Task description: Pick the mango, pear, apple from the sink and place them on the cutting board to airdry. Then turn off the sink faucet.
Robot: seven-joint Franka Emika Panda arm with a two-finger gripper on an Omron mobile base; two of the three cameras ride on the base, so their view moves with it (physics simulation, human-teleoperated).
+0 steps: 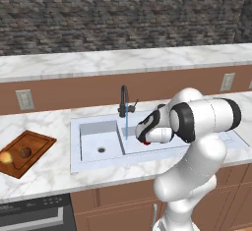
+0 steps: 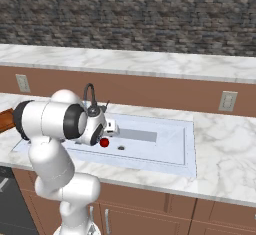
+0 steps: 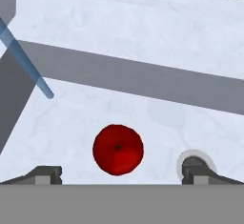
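At the far left of the left base view, the cutting board [image 1: 28, 151] lies on the marble worktop [image 1: 49, 178], well apart from the sink [image 1: 93, 162]. Two fruits already rest on it: the yellow-orange mango [image 1: 6, 158] at its left edge and the dull brown pear [image 1: 25, 152] just beside it, nearer the middle of the board. So two of the three fruits look placed.

Moving right, the left basin holds nothing but its round drain [image 1: 101, 150]. Behind the divider stands the black sink faucet [image 1: 124, 101], and a thin blue stream of water [image 1: 127, 123] falls from its spout into the right basin, so the tap is not yet off.

Further right, the red apple [image 3: 118, 149] sits on the floor of the right basin, close to that basin's drain [image 2: 121, 148]. In the hand view it lies straight ahead between the two fingertips, with the stream off to its left. The hand [image 3: 121, 174] hangs low over the basin above the apple, its fingers spread wide and holding nothing; each dark fingertip [image 3: 45, 175] stands clear of the fruit on its own side.

By my reading, the job is in the approach to the last fruit: the apple remains to be gripped, lifted and carried across to the board, and after that the faucet's side lever needs shutting.
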